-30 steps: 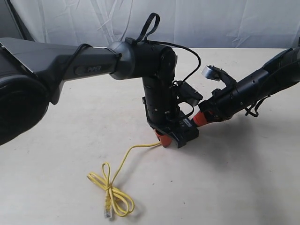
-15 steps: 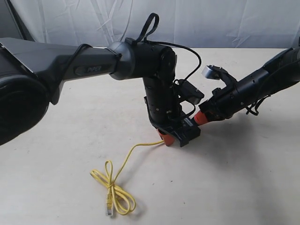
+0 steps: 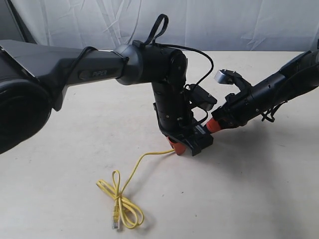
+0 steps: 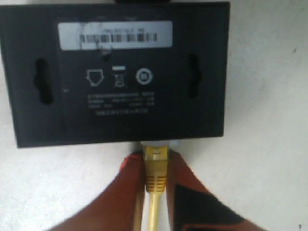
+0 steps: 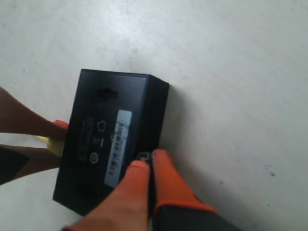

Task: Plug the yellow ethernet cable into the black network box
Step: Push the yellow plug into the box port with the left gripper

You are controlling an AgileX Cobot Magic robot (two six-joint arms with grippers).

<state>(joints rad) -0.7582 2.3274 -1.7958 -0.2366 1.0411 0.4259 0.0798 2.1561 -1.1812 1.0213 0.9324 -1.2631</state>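
Observation:
The black network box lies label up on the table, and in the exterior view it sits under the left arm's wrist. My left gripper is shut on the yellow ethernet cable's plug, whose clear tip meets the box's port side. The cable trails to a loose coil with the free plug. My right gripper is shut, its orange tips pressed against the box's opposite side wall. In the exterior view the right gripper touches the box from the right.
The pale table runs back to a white cloth backdrop. The bulky left arm, with a black wire loop, hangs over the middle. The right arm comes in from the right edge.
The left gripper and the box have shifted slightly right toward the right gripper. The cable's coil was dragged a little right along the table. Nothing moved in the last half second.

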